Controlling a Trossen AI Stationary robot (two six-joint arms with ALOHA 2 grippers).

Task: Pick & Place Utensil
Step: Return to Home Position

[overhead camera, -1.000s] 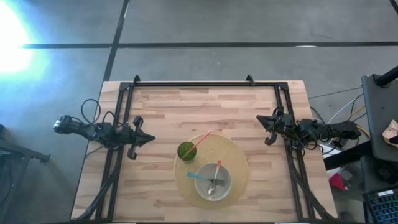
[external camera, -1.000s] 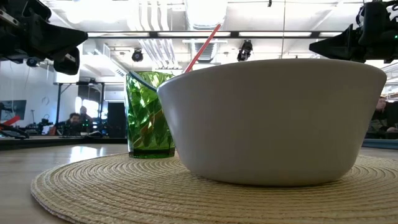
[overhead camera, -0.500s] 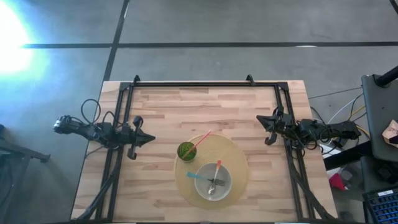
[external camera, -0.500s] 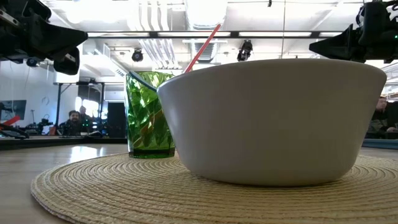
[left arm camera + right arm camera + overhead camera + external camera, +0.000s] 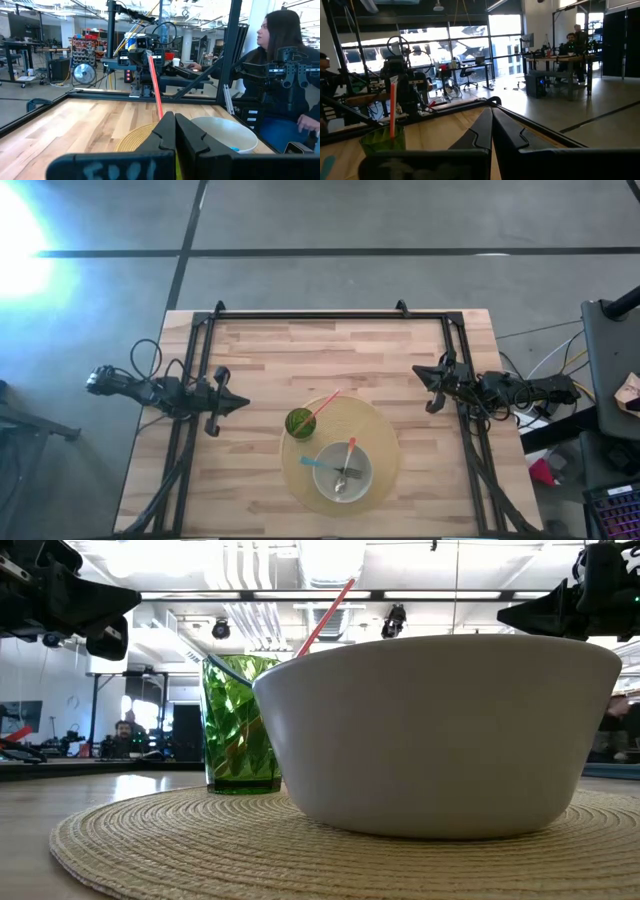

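A white bowl [image 5: 342, 472] stands on a round woven placemat [image 5: 380, 430] near the table's front edge. In it lie an orange-handled spoon [image 5: 350, 450] and a blue-handled fork [image 5: 307, 463]. A green glass [image 5: 299, 421] with a red straw [image 5: 323, 406] stands on the mat's left part. My left gripper [image 5: 246, 404] waits shut at the table's left edge, my right gripper [image 5: 415, 370] shut at the right edge, both well clear of the bowl.
A black frame rail [image 5: 310, 314] runs along the table's far edge and down both sides. Bare wood lies between the arms and behind the mat. A person [image 5: 280, 65] sits beyond the table's right side, others show far off in the room.
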